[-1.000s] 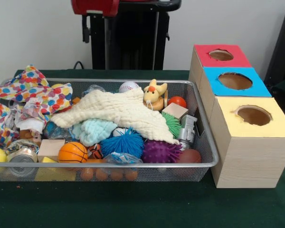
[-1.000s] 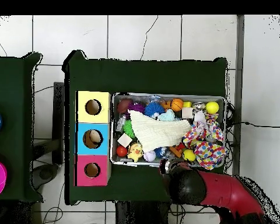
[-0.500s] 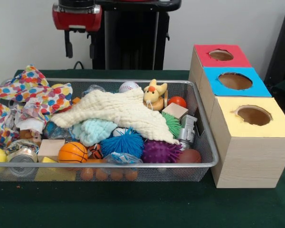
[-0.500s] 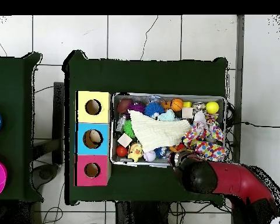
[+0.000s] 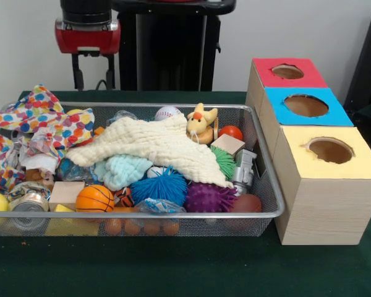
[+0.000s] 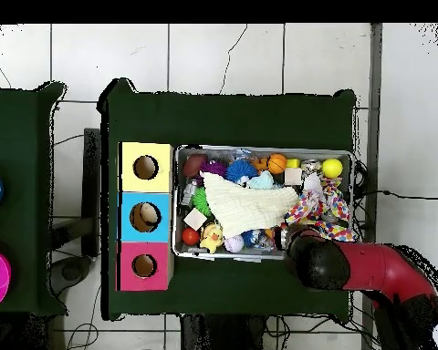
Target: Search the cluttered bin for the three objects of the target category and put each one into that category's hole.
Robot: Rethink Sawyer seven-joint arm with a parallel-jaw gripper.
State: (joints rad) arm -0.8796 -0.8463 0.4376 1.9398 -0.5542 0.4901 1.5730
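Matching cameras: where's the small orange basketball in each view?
Front view: small orange basketball at the wire bin's near rim, left of centre.
Overhead view: basketball at the bin's top edge, right of centre.
Shared landmark: the blue spiky ball beside it.

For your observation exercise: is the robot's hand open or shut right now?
Open. In the front view the hand hangs above the polka-dot cloth with its two fingers apart and nothing between them.

One wire bin [image 5: 267, 162], three holes: red [image 5: 287, 71], blue [image 5: 305, 105], yellow [image 5: 329, 150]; three spiky balls [image 5: 162, 185].
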